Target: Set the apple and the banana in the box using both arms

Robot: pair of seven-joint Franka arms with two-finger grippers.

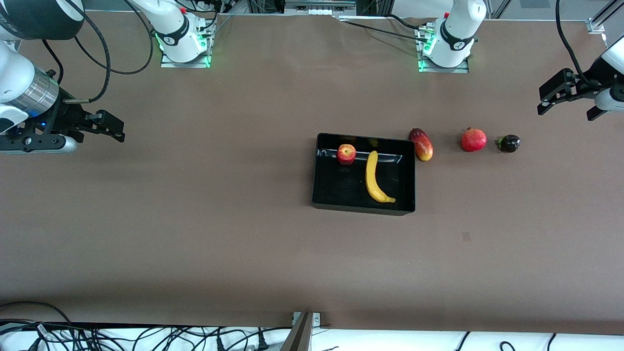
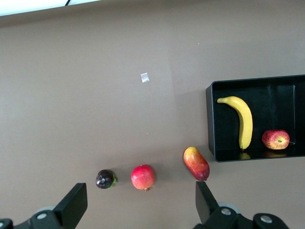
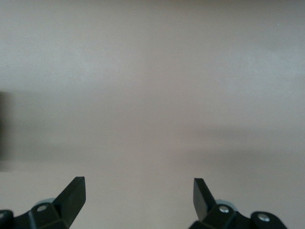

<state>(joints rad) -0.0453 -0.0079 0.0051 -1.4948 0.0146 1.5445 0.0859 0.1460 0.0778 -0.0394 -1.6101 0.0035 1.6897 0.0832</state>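
Observation:
The black box (image 1: 363,208) sits mid-table. The apple (image 1: 346,153) lies in it at the corner farther from the front camera, and the banana (image 1: 374,178) lies lengthwise beside it in the box. My left gripper (image 1: 568,113) is open and empty, held up at the left arm's end of the table. Its wrist view shows the box (image 2: 210,124), the banana (image 2: 245,121) and the apple (image 2: 275,139) past its open gripper (image 2: 141,202). My right gripper (image 1: 117,130) is open and empty over bare table at the right arm's end. Its wrist view (image 3: 139,193) shows table and a dark patch at the left edge.
Three fruits lie in a row beside the box toward the left arm's end: an elongated red-yellow fruit (image 1: 422,144) (image 2: 196,163) touching the box's corner, a plain red round fruit (image 1: 474,140) (image 2: 143,177), and a dark purple fruit (image 1: 509,143) (image 2: 106,179).

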